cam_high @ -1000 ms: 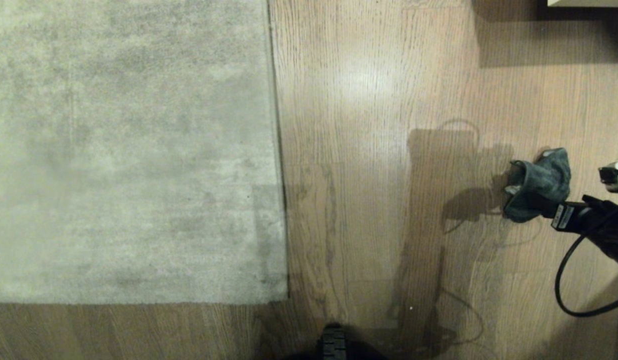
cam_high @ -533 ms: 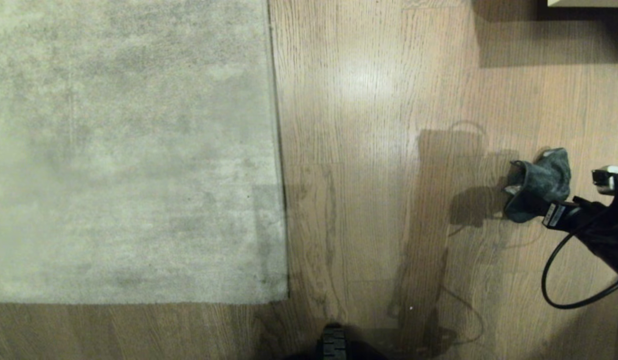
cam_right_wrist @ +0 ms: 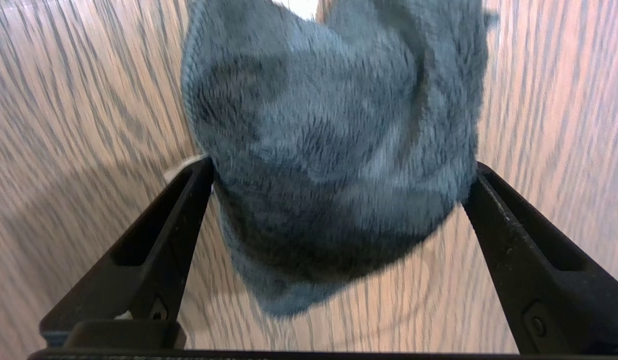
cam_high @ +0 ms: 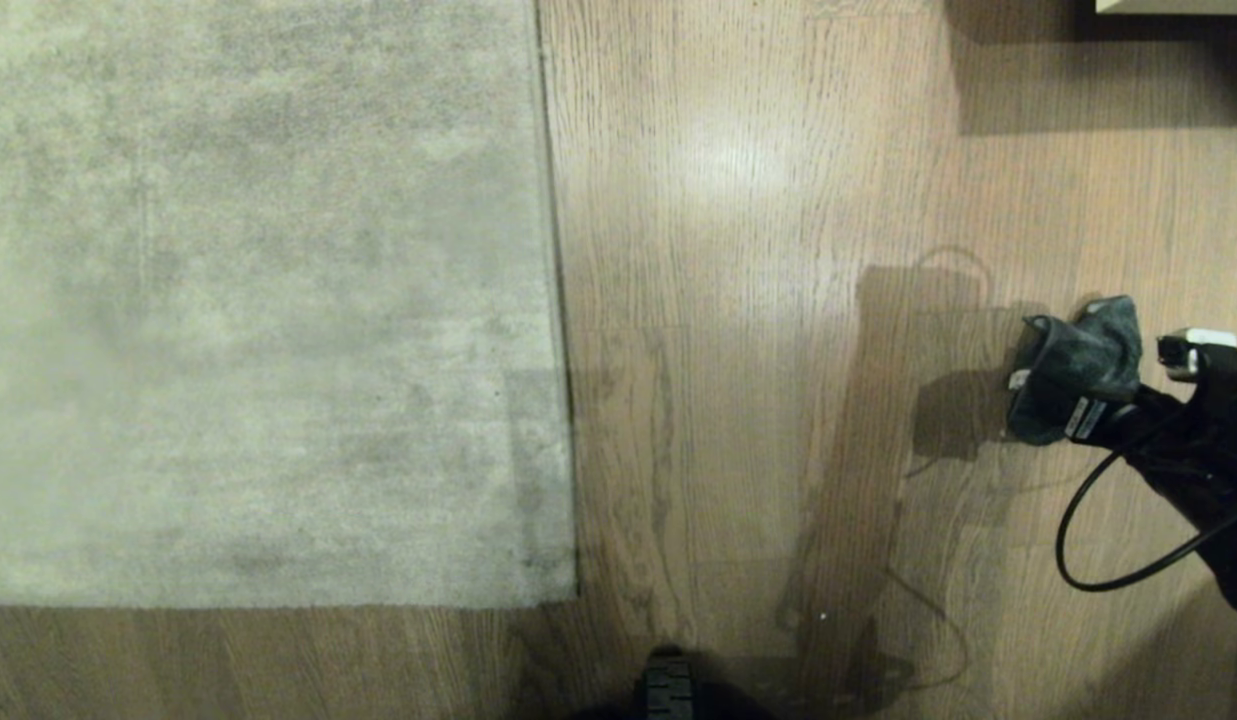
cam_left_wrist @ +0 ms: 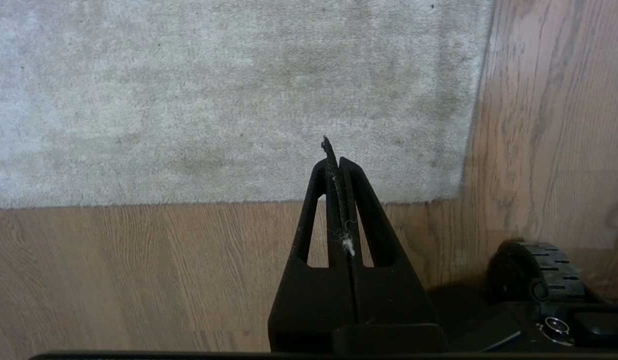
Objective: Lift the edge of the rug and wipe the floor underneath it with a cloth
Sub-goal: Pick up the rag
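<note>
With my right end effector [cam_right_wrist: 333, 200] spread wide around the cloth [cam_right_wrist: 333, 150] on the floor [cam_high: 738, 400], well right of the rug edge [cam_high: 556, 300], closing early risked pinching only a fold.

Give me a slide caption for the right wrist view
Open right gripper straddling the crumpled grey-teal cloth on the wood-grain floor.

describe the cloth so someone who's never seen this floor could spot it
Start at the pale rug, then cross the bare wood floor toward the robot's right. The cloth is a crumpled, fuzzy grey-teal heap between the right gripper's open fingers.
</note>
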